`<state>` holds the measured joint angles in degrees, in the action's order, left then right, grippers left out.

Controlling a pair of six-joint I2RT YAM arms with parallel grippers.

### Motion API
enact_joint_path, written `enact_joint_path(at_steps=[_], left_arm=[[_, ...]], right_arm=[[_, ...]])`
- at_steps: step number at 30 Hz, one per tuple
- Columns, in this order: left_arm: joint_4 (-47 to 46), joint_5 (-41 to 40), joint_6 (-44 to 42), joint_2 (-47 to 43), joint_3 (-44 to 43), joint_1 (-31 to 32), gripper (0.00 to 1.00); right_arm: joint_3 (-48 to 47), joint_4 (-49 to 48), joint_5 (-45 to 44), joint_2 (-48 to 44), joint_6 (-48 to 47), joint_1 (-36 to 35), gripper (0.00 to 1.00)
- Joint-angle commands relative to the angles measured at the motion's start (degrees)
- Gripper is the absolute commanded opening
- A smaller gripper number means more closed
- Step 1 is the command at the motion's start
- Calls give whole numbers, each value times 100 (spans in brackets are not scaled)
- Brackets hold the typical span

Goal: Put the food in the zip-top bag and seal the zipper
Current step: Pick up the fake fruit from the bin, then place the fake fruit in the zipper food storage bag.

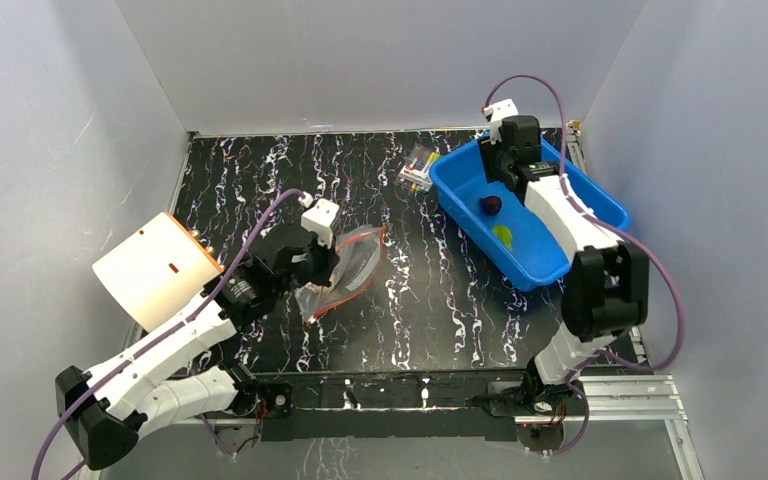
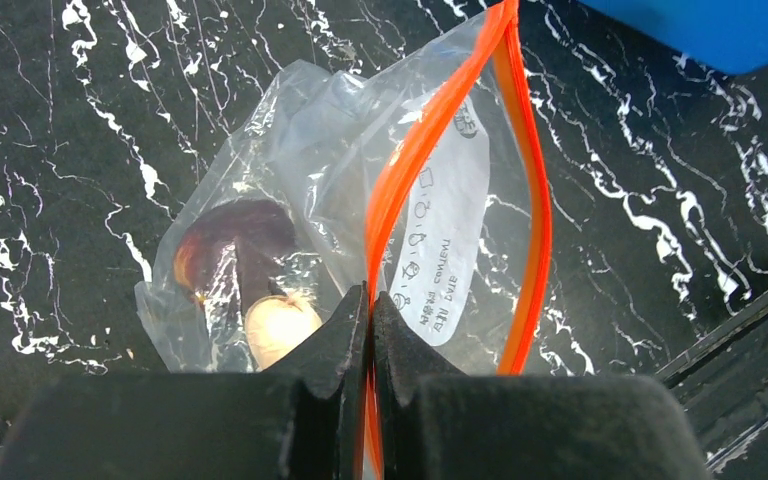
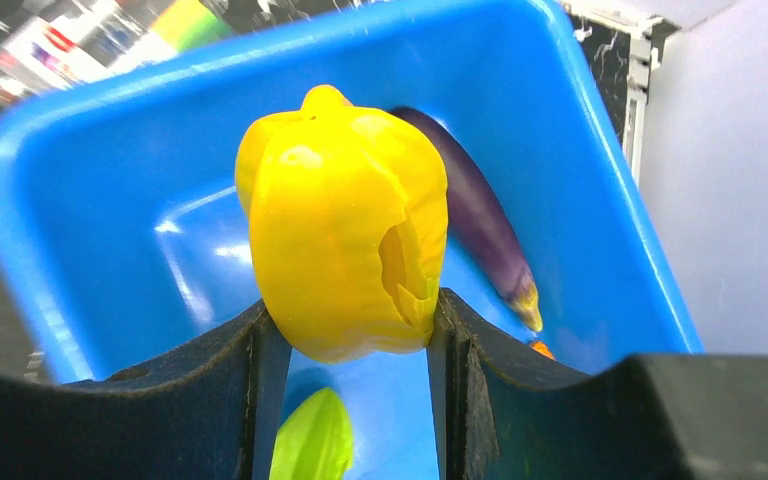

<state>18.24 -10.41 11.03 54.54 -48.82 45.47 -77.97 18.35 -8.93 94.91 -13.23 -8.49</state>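
The clear zip-top bag (image 1: 352, 262) lies left of centre on the black marbled table. My left gripper (image 1: 322, 258) is shut on its red-orange zipper (image 2: 430, 140); the jaws (image 2: 370, 310) pinch one strip, and the mouth gapes. A dark purple-brown piece (image 2: 235, 235) and a beige piece (image 2: 280, 330) are inside the bag (image 2: 300, 130). My right gripper (image 1: 505, 150) is over the blue bin, shut on a yellow toy food (image 3: 345, 220) held between its jaws (image 3: 355, 305). A purple eggplant (image 3: 475, 210), a green piece (image 3: 310, 440), an orange bit (image 3: 540, 348) and a purple ball (image 1: 491, 204) lie in the bin.
The blue bin (image 1: 460, 195) stands at the back right, tilted diagonally. A small clear packet of colourful sticks (image 1: 418, 168) lies just left of it. A white board with an orange rim (image 1: 155, 265) sits at the left edge. Grey walls enclose the table.
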Motion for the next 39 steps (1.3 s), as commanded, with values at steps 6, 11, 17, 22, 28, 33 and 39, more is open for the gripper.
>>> enact_joint_path(at_steps=[6,11,17,22,28,33,39], left_arm=[[-87,-87,172,248,-530,-69,0],[-119,53,227,548,-752,-109,0],[-304,310,490,800,-905,-163,0],[-299,283,826,1034,-996,-209,0],[-347,286,1222,1103,-1076,-232,0],[-535,346,1453,1021,-1006,-240,0],[-734,397,1613,935,-866,-236,0]], right_arm=[[767,-277,1398,-1760,976,-454,38],[1069,-449,1801,-2307,1380,-954,37],[1379,-693,2260,-2737,1808,-1872,38],[1784,-1245,2327,-3057,2622,-2386,37],[2277,-1786,2314,-3257,3871,-2798,36],[2553,-2123,2095,-3301,4686,-3116,36],[2628,-2121,1871,-3040,5556,-3346,36]])
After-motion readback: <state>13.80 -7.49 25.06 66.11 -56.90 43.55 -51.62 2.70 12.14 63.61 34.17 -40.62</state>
